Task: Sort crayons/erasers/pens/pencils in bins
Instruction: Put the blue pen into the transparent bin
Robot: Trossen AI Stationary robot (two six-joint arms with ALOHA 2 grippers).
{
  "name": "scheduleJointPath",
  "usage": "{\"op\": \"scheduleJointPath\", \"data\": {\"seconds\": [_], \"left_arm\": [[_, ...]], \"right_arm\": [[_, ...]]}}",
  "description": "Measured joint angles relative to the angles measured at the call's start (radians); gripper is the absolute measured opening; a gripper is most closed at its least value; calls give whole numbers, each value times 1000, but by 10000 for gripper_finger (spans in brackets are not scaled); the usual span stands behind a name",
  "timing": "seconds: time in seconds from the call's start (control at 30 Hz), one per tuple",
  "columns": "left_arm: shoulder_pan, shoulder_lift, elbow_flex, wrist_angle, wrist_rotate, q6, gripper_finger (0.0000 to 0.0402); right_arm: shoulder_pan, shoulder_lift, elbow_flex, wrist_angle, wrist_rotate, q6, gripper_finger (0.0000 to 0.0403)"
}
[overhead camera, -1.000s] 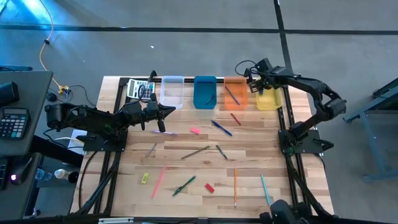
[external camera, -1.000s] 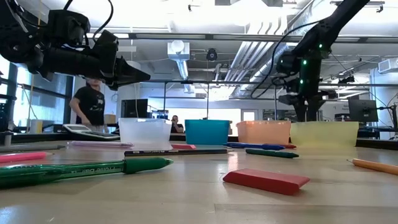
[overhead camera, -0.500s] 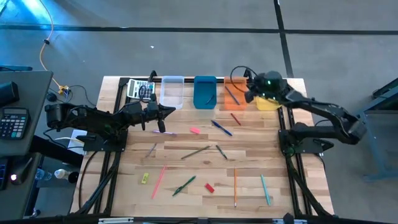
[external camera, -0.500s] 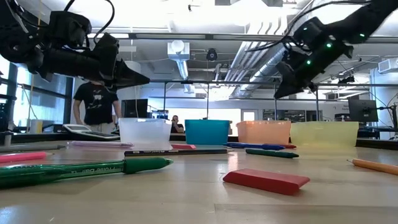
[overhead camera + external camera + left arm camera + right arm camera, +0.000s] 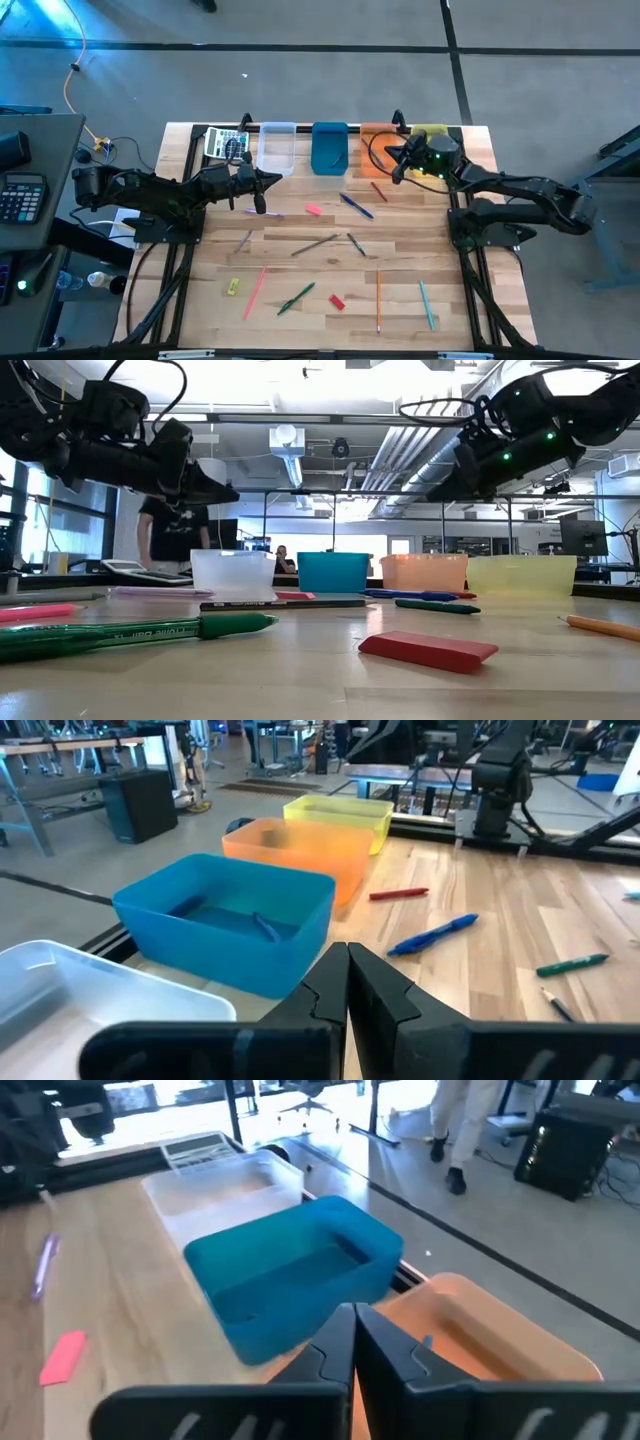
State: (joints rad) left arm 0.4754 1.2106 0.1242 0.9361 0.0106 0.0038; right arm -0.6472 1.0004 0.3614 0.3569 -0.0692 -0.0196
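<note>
The red eraser [image 5: 428,650] lies nearest the table's front edge, the yellow eraser [image 5: 232,287] to its left and the pink eraser [image 5: 313,210] mid-table, all well apart from the bins [image 5: 331,150] along the far edge. The right gripper [image 5: 393,172], fingers pressed together and empty, hangs above the orange bin [image 5: 372,152]; the left gripper [image 5: 262,204], closed on nothing, hovers beside the clear bin [image 5: 277,147]. A clean pick probably means spreading the fingers early, descending squarely over one eraser and pinching its short sides, clear of neighbouring pens.

4 bins [image 5: 329,148] in row; erasers [image 5: 313,210] scattered.
</note>
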Motion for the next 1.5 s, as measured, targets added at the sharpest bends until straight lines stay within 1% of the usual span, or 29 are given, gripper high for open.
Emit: {"op": "scheduleJointPath", "data": {"seconds": [0.23,0.33,0.43,0.53,0.63,0.7,0.8,0.87,0.93,1.03,1.13,1.23,1.33,1.43,1.5], "left_arm": [[0,0,0,-6,-5,39,0],[0,0,0,-6,-48,74,0],[0,0,0,-11,-118,84,0],[0,0,0,-57,-136,11,0],[0,0,0,-69,-136,-135,0],[0,0,0,-75,-136,-207,0],[0,0,0,-83,-141,-255,0],[0,4,0,-85,-168,-262,0],[1,10,0,-89,-179,-249,0],[2,23,0,-86,-163,-143,0],[1,43,0,-86,-97,-28,0],[0,80,17,-103,-74,41,0],[-13,95,54,-145,-53,10,0],[-56,95,86,-221,-6,60,0],[-86,95,108,-280,-19,78,0]], "right_arm": [[9,0,0,9,0,-6,0],[8,0,0,18,1,-10,0],[-5,0,0,12,14,6,0],[-16,0,0,-39,14,57,0],[-16,1,0,-57,32,119,0],[-16,1,0,-61,43,126,0],[-15,1,0,-55,64,128,0],[-15,1,0,-53,93,132,0],[-15,1,0,-53,96,107,0],[-8,1,0,-51,67,25,0],[33,1,0,-61,35,-26,0],[103,1,0,-84,52,-48,0],[175,-1,30,-141,58,34,0],[269,-1,77,-259,59,78,0],[331,-1,100,-342,117,135,0]]}}
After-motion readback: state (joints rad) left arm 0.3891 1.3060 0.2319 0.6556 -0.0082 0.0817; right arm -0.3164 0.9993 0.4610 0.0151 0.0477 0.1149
